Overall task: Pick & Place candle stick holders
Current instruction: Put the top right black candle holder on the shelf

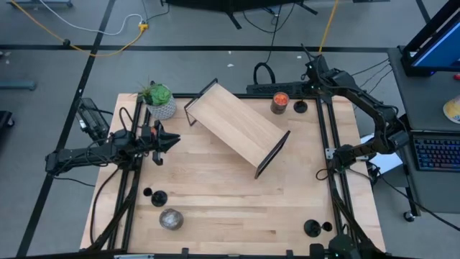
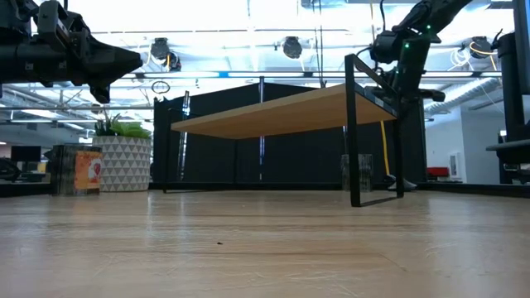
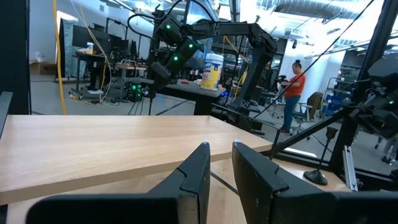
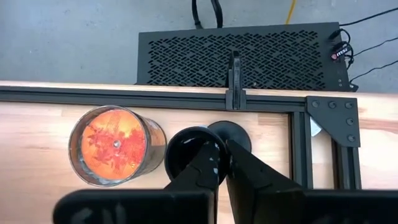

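Three black candle stick holders stand on their round bases on the table. One [image 1: 300,108] is at the far right beside an orange-filled glass jar [image 1: 279,102], one [image 1: 158,198] near left, one [image 1: 313,229] near right. My right gripper [image 1: 310,78] is shut on the rim of the far-right holder's cup, with the rim between its fingertips. It is high off the table in the low view [image 2: 396,83]. My left gripper [image 1: 171,140] is part open and empty at the left, above the table, pointing at the wooden shelf [image 1: 237,126].
The wooden shelf on black metal legs stands slantwise mid-table. A potted plant [image 1: 159,101] is at the far left. A grey ball-like object [image 1: 170,219] lies near the left holder. Black frame rails [image 1: 332,165] run along both sides. A person [image 3: 292,93] stands in the room beyond.
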